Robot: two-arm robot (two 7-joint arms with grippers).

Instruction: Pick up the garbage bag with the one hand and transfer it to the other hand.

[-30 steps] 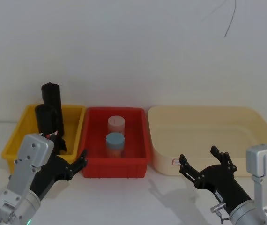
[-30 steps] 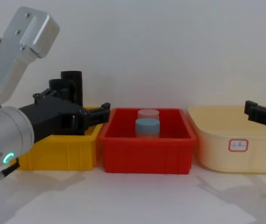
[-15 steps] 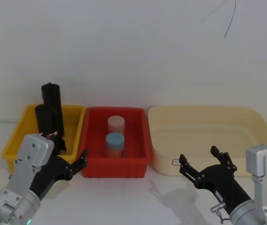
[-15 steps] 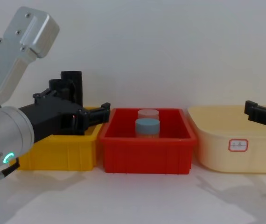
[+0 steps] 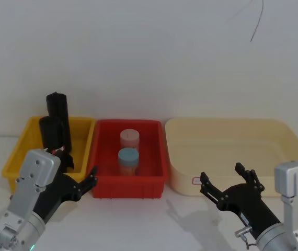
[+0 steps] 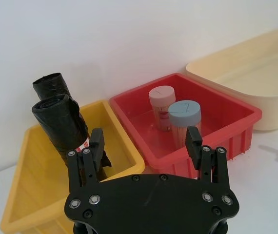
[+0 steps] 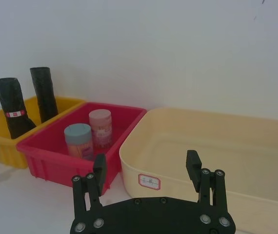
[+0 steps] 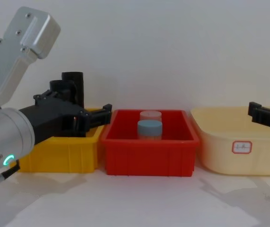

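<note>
Two black fork-like grippers hover low, fingers spread, holding nothing. The left gripper point(image 6: 145, 141) faces the yellow plastic bin point(image 5: 18, 149), where the black garbage bag roll point(image 6: 63, 126) with a red-and-white band stands, seemingly tilted. The right gripper point(image 5: 221, 172) fronts the cream tub point(image 5: 222, 121).

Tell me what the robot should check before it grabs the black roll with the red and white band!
1. Left gripper open: ok.
2. Garbage bag standing in the yellow bin, band showing: ok.
3. Bag centred between the left gripper's fingers: not ok, it lines up with one finger.
4. Gripper at the bag: not ok, it hangs short of it.
5. Plain black roll apart from the bag: cannot tell, they stand close.
6. Right gripper open before the cream bin: ok.
</note>
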